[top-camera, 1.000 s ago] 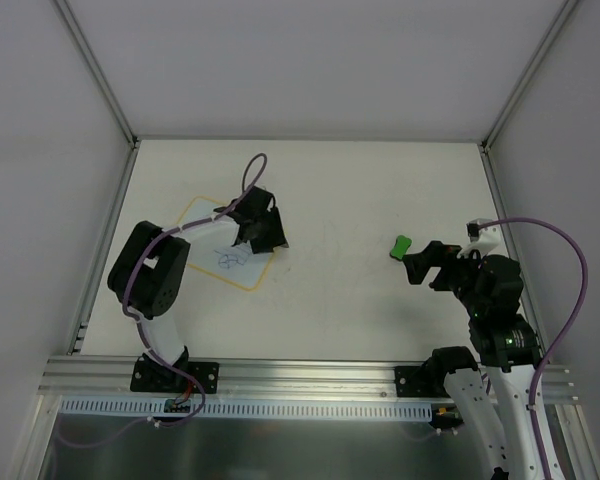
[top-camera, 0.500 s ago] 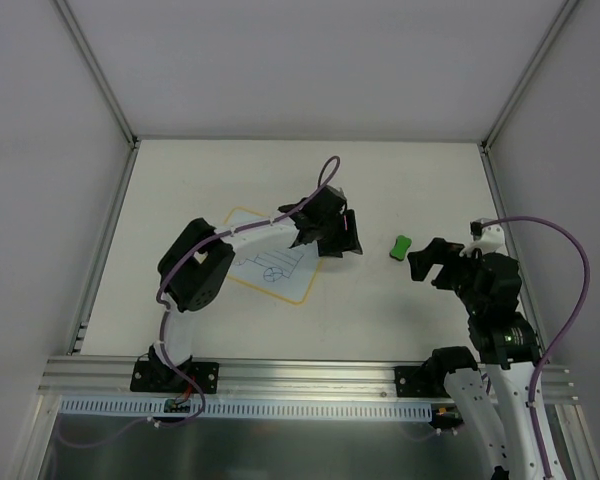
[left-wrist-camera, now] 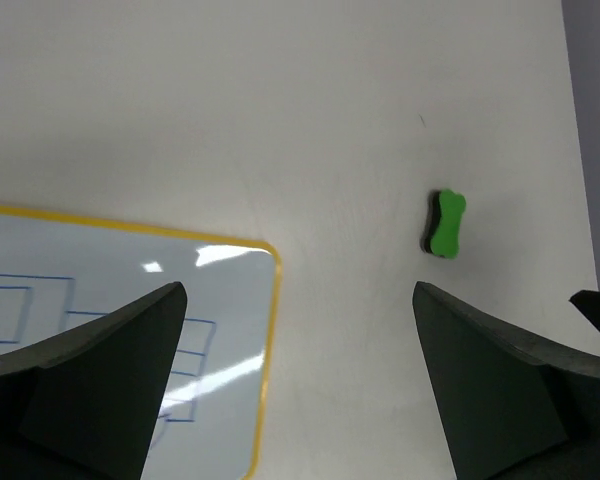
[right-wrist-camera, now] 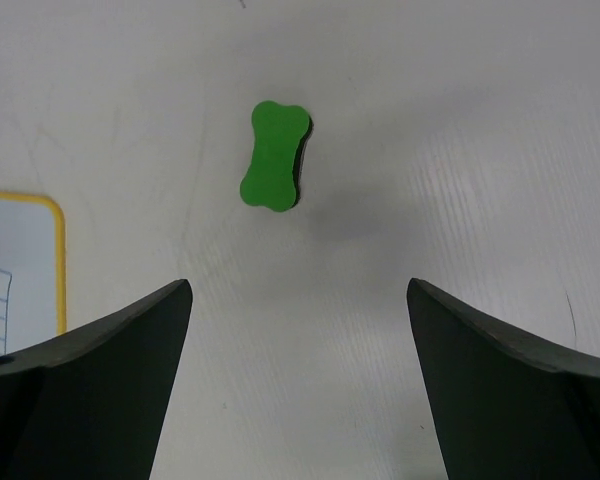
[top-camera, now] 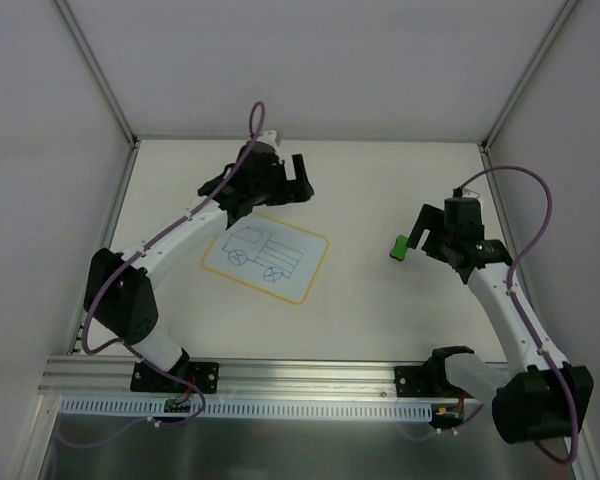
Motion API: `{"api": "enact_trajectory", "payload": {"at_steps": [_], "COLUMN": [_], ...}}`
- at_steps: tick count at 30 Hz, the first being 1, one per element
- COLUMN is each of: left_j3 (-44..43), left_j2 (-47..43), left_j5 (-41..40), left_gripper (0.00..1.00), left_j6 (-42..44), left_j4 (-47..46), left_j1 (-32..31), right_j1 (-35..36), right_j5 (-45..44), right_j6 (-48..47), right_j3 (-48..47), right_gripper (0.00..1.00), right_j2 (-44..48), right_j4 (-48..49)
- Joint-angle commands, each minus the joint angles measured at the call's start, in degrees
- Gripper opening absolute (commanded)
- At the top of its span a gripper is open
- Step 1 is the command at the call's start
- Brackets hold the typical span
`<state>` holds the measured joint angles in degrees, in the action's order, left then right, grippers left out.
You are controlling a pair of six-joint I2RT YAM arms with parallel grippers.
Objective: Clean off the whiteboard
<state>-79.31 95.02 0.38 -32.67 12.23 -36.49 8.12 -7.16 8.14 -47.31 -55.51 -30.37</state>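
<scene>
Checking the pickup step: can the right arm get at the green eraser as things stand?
Likely yes. The open right hand hangs right by the eraser, which lies alone on the table, apart from the whiteboard; nothing stands between them.

Left pincer [top-camera: 298,183] has swung beyond the whiteboard [top-camera: 298,262]'s far edge; right pincer [top-camera: 414,240] has advanced, seemingly hovering over the eraser [top-camera: 399,247].

Bright, even light — glare streaks on the whiteboard [left-wrist-camera: 220,320].

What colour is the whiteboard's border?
Yellow-orange; the whiteboard shows it best in the left wrist view.
</scene>
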Motion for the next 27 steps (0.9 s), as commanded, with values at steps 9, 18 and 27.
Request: {"api": "enact_trajectory", "payload": {"at_steps": [9,18,27], "left_j3": [9.86,20.24,20.51], "left_j2": [-16.95,-25.76,-26.03], "left_j5": [-3.63,-8.98,-11.28], "left_gripper": [0.99,0.99,0.99], "left_j6": [16.83,21.32,23.0], "left_j4": [10.97,11.59,11.68], "left_j1": [18.89,22.6,22.6], "right_j1": [1.81,3.66,3.74], "right_j5": [-6.47,-5.76,-7.43], "right_j6": [9.17,11.63,11.99], "right_j3": [-13.86,-16.32,-16.5], "right_gripper": [0.71,0.68,0.56], "right_j2": [-28.84,-40.55,-43.46], "right_j4": [4.18,6.46,6.38]}}
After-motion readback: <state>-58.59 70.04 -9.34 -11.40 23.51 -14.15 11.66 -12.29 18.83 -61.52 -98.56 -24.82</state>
